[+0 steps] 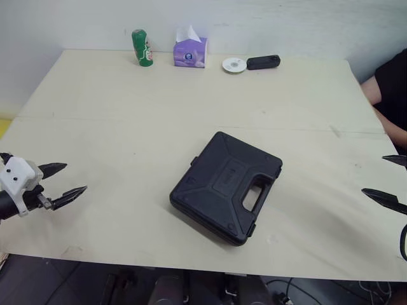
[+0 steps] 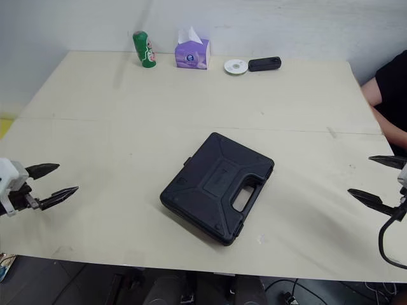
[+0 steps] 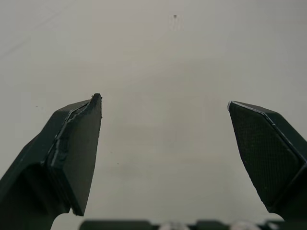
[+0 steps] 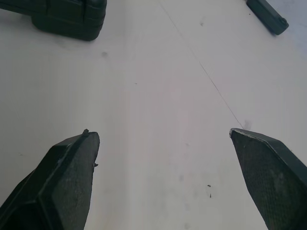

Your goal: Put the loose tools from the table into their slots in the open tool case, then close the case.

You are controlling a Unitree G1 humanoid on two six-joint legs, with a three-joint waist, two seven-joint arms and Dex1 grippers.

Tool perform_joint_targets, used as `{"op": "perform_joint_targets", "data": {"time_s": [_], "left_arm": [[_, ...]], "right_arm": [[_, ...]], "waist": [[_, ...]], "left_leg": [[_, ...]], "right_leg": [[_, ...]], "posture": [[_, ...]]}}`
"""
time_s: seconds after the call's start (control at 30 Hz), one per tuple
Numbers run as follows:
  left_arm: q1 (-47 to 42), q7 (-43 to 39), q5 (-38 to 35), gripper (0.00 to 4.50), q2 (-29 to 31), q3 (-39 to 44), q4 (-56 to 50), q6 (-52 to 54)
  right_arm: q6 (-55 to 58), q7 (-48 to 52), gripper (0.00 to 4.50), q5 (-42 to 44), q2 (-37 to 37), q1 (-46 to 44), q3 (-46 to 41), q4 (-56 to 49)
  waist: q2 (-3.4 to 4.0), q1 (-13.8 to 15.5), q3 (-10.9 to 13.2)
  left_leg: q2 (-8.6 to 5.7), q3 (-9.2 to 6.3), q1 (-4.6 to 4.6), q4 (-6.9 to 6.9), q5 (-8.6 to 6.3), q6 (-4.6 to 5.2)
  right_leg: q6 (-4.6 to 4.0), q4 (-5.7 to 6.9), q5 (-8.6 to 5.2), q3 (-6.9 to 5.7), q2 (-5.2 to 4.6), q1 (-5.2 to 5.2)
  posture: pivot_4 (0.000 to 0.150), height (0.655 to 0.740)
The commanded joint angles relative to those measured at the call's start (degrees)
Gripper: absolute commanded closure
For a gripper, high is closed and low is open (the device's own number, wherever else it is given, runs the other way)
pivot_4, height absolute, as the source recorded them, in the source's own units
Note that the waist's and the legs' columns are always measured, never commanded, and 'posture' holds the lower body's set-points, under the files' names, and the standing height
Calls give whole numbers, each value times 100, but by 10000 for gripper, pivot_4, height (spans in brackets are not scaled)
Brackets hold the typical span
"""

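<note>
The black tool case [image 1: 227, 187] lies shut on the pale table [image 1: 127, 114], turned at an angle, with its handle toward the front right. My left gripper [image 1: 62, 180] hovers open over the table's front left, well away from the case, with nothing between its fingers. At the front right edge my right gripper [image 1: 389, 179] is open and empty too. A corner of the case [image 4: 67, 17] appears in the right wrist view. I see no loose tools on the table.
Along the far edge stand a green bottle [image 1: 142, 47], a purple tissue box [image 1: 190, 52], a white disc [image 1: 234, 65] and a small black device [image 1: 263, 62]. A person's arm in a black sleeve [image 1: 391, 89] rests at the right edge.
</note>
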Motion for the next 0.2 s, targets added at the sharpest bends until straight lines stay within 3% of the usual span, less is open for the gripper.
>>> {"op": "perform_joint_targets", "data": {"time_s": [0.03, 0.2], "left_arm": [[-68, -11, 22, 564, 57, 4, 75, -187], [-146, 38, 96, 564, -13, -125, 101, -433]], "right_arm": [[-125, -54, 0, -16, -82, -130, -2, 29], [-164, -95, 0, -16, -20, -127, 60, 15]], "waist": [[0, -4, 0], [0, -13, 0]], "left_leg": [[0, 5, -1, 2, 0, 1], [0, 12, 1, 22, 1, 0]], "right_leg": [[0, 5, 0, 4, 0, -4], [0, 22, 0, 15, -1, -10]], "posture": [[1500, 7400], [1500, 7400]]}}
